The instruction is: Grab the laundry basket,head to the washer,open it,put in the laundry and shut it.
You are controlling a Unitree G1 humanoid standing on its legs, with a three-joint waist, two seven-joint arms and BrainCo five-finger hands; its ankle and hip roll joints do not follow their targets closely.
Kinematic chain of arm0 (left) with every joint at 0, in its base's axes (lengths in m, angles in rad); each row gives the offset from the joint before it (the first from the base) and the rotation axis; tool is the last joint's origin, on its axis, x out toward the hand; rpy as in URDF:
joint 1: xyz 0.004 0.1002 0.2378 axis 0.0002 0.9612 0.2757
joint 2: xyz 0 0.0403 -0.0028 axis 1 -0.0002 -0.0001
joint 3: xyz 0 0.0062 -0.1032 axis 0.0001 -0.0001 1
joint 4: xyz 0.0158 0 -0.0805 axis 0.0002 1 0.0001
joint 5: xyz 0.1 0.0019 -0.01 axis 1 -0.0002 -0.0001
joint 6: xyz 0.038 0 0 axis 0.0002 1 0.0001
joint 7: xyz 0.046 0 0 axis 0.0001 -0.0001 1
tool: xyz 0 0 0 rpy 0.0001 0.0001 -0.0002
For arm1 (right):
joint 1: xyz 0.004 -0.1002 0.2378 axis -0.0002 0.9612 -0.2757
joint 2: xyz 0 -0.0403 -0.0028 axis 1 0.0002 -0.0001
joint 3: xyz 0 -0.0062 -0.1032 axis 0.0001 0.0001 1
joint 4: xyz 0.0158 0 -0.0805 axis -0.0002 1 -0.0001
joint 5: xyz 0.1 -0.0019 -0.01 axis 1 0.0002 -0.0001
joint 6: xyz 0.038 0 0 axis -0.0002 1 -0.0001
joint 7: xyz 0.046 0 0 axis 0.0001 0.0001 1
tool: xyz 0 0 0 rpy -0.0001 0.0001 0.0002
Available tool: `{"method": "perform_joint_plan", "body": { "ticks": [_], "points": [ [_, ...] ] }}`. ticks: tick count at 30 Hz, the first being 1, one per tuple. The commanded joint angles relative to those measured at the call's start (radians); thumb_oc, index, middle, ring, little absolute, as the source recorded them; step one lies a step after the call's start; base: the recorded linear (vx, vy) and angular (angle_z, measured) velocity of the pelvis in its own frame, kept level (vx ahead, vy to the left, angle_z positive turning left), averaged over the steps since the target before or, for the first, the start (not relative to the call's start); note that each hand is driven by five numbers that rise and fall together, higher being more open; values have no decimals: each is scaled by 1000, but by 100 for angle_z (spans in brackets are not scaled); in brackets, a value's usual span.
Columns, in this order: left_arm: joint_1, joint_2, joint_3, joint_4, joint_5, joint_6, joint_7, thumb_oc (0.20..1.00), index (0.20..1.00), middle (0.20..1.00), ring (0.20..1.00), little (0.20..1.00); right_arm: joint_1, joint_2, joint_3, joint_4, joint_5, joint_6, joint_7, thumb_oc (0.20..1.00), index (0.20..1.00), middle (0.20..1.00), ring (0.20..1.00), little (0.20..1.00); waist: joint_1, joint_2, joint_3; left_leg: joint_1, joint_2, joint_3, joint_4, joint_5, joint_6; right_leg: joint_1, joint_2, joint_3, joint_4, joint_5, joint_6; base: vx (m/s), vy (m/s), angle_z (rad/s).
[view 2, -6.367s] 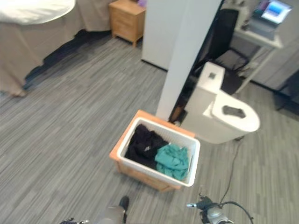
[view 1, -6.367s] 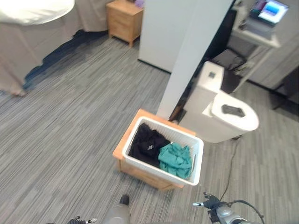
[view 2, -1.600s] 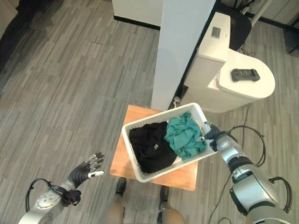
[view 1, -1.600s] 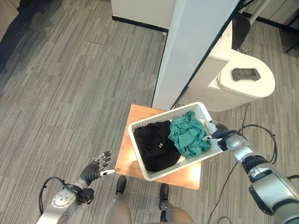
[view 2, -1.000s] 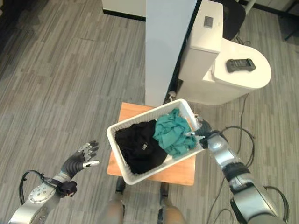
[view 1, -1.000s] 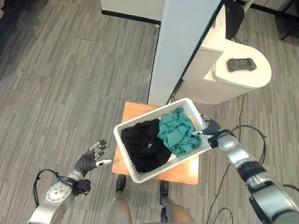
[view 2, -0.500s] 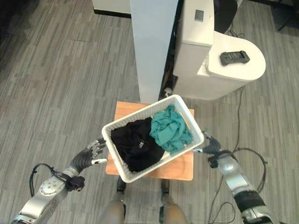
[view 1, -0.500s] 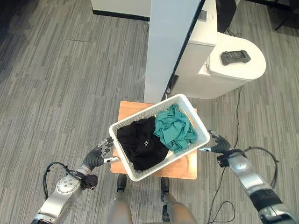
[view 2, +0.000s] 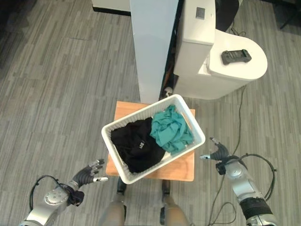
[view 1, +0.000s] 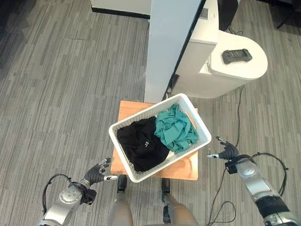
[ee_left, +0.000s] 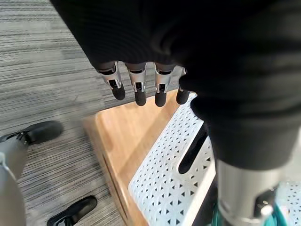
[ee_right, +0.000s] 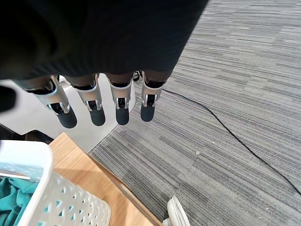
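Left hand (view 1: 100, 171): fingers straight and apart, holding nothing; hovers near the basket's left end, not touching.
Right hand (view 1: 226, 151): fingers spread, empty; just off the basket's right end, clear of it.
Laundry basket (view 1: 123, 155): white, perforated; sits askew on a low wooden stand (view 1: 184, 168), overhanging its edges.
Contents: black garment (view 1: 140, 147) on the left, teal garment (view 1: 174, 128) on the right.
Behind: white pillar (view 1: 167, 47); white appliance (view 1: 225, 66) with a dark handset (view 1: 237, 55) on top.
Floor (view 1: 56, 84): grey striped carpet.

left hand (view 1: 99, 172): low, fingers straight, holding nothing | right hand (view 1: 228, 152): low, fingers spread, holding nothing
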Motion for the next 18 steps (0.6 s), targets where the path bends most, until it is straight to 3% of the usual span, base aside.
{"method": "perform_joint_plan", "body": {
  "ticks": [1, 12, 18],
  "points": [
    [-9, -9, 11, 5, 27, -31, -5, 1000, 1000, 1000, 1000, 1000, 12, -35, -50, -31, -35, 1, -22, 1000, 1000, 1000, 1000, 1000, 0, -36, -37, -75, 45, -82, -13, 67, 26, -71, -67, -27, -3, 52, 64, 0, 0, 0],
    [-84, -31, -14, 95, 43, -19, 27, 1000, 1000, 1000, 1000, 1000, -96, -35, 16, 0, -29, 10, -20, 1000, 1000, 1000, 1000, 1000, 2, -28, -43, -78, 43, -80, -12, 68, 25, -76, -67, -26, -3, 56, 60, 0, 0, 0],
    [-116, -38, -24, 136, 65, -17, 41, 1000, 1000, 1000, 1000, 1000, -150, -10, 87, 94, 56, 4, -9, 1000, 1000, 1000, 1000, 1000, 5, -30, -47, -84, 47, -78, -13, 72, 22, -83, -63, -29, -3, 57, 59, 0, 0, 0]
  ]
}}
